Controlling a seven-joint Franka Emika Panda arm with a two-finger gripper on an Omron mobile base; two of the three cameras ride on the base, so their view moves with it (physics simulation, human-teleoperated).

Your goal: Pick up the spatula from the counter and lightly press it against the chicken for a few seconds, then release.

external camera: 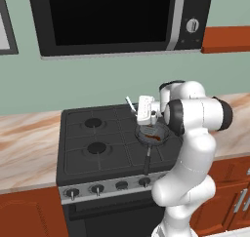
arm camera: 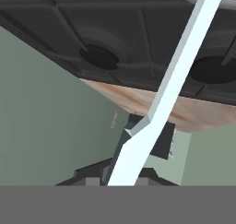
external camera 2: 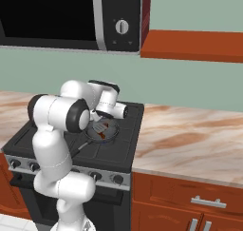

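far left in the left base view lies the marble worktop [external camera: 27, 138]. next to it is the black stove [external camera: 80, 168], with its two left burners [external camera: 96, 147] bare.

then comes the spatula [arm camera: 177, 71]. it is off the worktop and in the hand [external camera: 145, 119], over the right half of the stove. its pale handle end sticks up and to the left above the hand. its slotted white blade points down into the pan [external camera: 147, 159]. in the right base view the blade lies low in the pan, just beside or on the chicken [external camera 2: 108, 126], a small orange-brown piece. i cannot tell whether the two touch.

the hand is pinching the spatula. in the hand view the flat handle runs out from between the two dark tips, which stand close together on its faces. right of the pan rises the white arm [external camera: 195, 133], and past it there is more worktop.

how it should handle, as i judge it:
- **spatula:** it looks light, thin and stiff, a hard flat strip with smooth faces, so it could slip or swivel between the pads if pushed hard.
- **hold:** it sits part-way along the handle, which leaves a long lever down to the blade. even a light press will try to turn the handle in the grip. pinching across the flat faces, as here, seems the right place.
- **press:** gentle and straight down suits it best.
- **chicken and pan:** the chicken looks small and free to slide. the pan sits loose on the grate and may shift under a sideways push.
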